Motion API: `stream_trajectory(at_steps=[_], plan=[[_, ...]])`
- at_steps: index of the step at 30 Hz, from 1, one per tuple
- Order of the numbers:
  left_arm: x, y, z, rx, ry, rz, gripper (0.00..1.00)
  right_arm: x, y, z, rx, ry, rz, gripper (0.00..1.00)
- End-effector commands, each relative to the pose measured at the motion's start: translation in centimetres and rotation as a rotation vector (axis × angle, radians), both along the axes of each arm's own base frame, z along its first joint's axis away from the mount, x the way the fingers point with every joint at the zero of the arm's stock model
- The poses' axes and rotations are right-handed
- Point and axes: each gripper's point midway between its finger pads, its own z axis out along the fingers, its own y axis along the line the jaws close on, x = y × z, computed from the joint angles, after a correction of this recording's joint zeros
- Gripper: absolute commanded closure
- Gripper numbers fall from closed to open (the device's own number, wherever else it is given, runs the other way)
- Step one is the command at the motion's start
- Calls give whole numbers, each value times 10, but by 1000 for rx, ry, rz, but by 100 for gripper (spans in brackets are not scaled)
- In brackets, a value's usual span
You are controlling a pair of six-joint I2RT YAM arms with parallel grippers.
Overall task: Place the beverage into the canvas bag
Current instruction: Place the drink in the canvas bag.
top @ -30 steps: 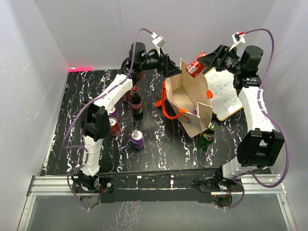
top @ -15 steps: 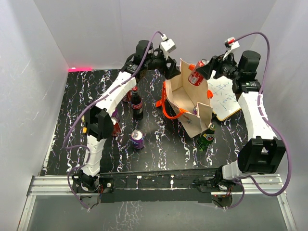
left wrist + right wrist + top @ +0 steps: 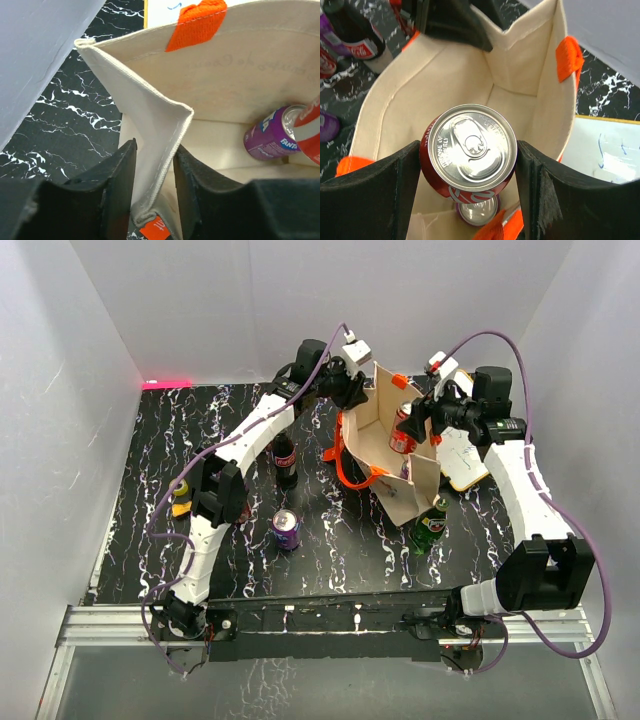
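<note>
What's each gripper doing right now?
Left gripper: closed on the canvas bag rim.
Right gripper: holding the red can over the bag's opening.

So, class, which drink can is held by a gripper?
The red can, gripped by the right gripper at the canvas bag's mouth; one purple can lies inside the bag, another stands on the table.

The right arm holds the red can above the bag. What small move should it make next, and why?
Probably lower the red can deeper into the canvas bag before releasing. The right gripper holds it upright over the mouth, which the left gripper pinches open at the rim; a purple can lies below, so a high drop might strike it.
</note>
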Motion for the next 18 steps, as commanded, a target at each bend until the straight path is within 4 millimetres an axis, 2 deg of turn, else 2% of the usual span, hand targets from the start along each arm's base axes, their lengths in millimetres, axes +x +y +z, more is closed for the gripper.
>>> stream_trajectory(at_steps=[1,7,11,13,18], plan=[[-3,4,42,-38,-62,43,71,-14,-2,40,-115,-163,92,92],[-1,13,54,-56,-54,134,99,-34,-4,18,-180,-89,146,92],[-1,16,59,-62,-49,169,100,-48,-5,-2,-201,-58,169,92],[0,18,64,-74,-49,195,100,-56,3,-13,-224,-61,209,92],[3,20,76,-104,-50,228,100,-69,2,-37,-263,-52,246,92]])
